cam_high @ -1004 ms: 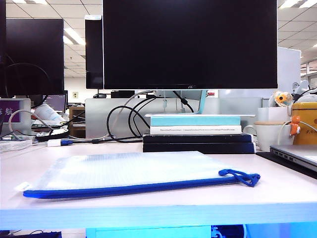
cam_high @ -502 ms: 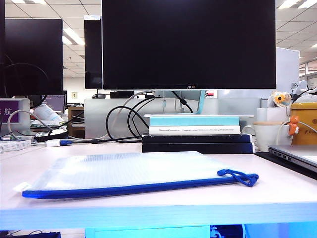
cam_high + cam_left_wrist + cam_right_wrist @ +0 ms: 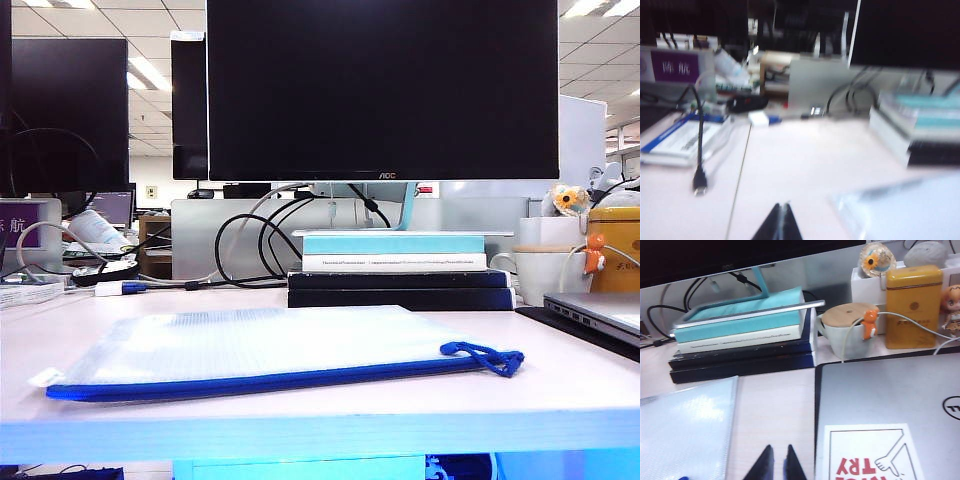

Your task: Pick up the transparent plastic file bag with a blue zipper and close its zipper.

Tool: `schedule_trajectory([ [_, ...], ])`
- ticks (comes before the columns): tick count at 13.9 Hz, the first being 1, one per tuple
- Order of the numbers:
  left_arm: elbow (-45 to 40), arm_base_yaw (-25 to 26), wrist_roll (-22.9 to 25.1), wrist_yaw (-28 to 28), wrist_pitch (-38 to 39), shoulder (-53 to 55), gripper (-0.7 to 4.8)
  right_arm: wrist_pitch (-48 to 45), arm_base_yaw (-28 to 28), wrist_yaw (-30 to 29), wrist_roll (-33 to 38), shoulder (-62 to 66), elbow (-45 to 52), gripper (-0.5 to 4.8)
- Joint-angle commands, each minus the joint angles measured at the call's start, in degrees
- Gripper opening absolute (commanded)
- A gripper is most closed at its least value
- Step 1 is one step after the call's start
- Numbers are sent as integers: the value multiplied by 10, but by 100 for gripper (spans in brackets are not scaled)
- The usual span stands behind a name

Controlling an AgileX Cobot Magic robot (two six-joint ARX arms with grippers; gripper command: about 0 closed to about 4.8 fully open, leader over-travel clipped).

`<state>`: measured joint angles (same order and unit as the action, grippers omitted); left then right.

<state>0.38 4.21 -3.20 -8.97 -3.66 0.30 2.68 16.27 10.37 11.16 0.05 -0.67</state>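
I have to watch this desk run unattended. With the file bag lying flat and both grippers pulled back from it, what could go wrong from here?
The transparent plastic file bag lies flat, so shut fingertips may slide over it instead of getting under an edge. The cord pull of the zipper sits near the laptop, and the right gripper, left of that laptop's edge, could bump it. The left gripper, shut, is near a loose cable it might snag.

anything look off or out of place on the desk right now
Nothing stands out. The file bag lies flat with its zipper along the near edge. The left gripper is shut and empty; the right gripper hovers nearly shut, holding nothing.
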Motion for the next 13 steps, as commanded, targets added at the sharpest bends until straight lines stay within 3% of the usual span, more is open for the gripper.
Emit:
schedule_trajectory([
  [1,0,0,62,-14,43,-2,-5,1,0,2,-2,0,3,41],
  [3,0,0,64,-30,54,-2,16,7,0,1,-2,0,3,41],
  [4,0,0,65,-61,55,-2,79,10,0,0,-2,0,3,41],
  [5,0,0,76,-93,63,-2,106,10,0,0,-2,0,3,41],
  [6,0,0,83,-91,77,-2,94,10,0,0,-2,0,3,41],
  [7,0,0,88,-26,118,-2,-5,10,0,0,-2,0,3,41],
  [10,0,0,87,43,121,-2,-5,10,0,0,-2,0,3,41],
  [13,0,0,81,42,124,-2,-5,10,0,0,-2,0,3,41],
])
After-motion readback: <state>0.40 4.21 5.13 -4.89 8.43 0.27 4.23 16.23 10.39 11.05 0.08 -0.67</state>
